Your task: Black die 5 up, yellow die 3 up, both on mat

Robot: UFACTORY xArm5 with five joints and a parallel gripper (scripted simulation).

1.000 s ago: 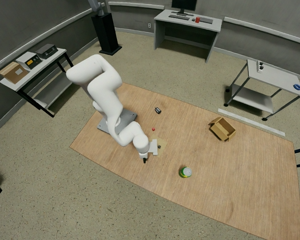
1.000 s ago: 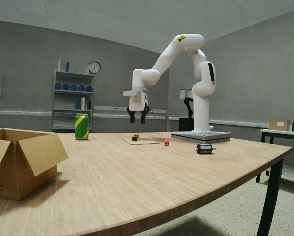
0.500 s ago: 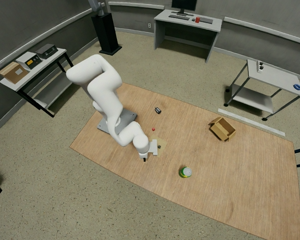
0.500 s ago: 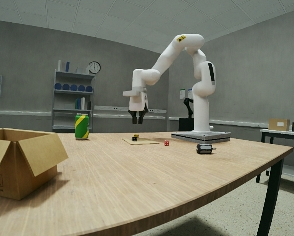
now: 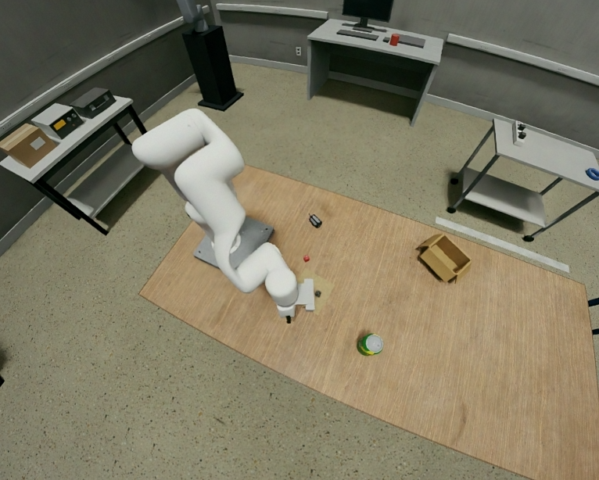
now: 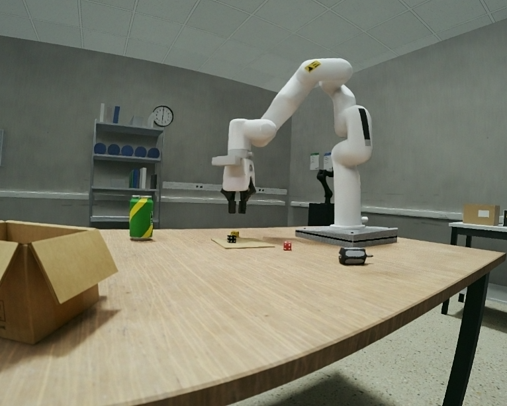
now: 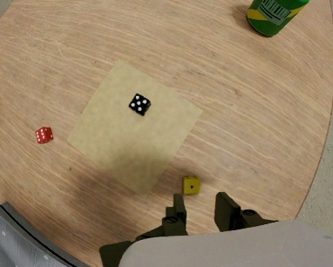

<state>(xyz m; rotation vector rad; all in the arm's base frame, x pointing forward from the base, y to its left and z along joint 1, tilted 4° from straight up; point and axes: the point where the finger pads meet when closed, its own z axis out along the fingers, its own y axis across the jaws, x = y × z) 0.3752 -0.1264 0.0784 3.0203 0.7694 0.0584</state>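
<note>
The black die (image 7: 139,104) (image 6: 231,239) (image 5: 317,292) sits flat on the tan mat (image 7: 109,141) (image 6: 253,243) (image 5: 325,285), with what looks like five pips on top. The yellow die (image 7: 191,185) (image 6: 234,233) lies on the bare table just off the mat's edge, with one pip on top. The red die (image 7: 44,134) (image 6: 287,245) (image 5: 306,258) lies on the table beyond the mat's other side. My gripper (image 7: 198,208) (image 6: 237,209) (image 5: 288,320) hangs well above the table, over the yellow die. Its fingers are partly closed with a gap, and nothing is between them.
A green and yellow can (image 7: 279,1) (image 6: 140,217) (image 5: 370,344) stands upright farther out. An open cardboard box (image 5: 443,257) (image 6: 38,274) lies far off. A small black device (image 5: 314,220) (image 6: 352,255) lies near the arm's base plate (image 5: 255,234) (image 6: 347,234).
</note>
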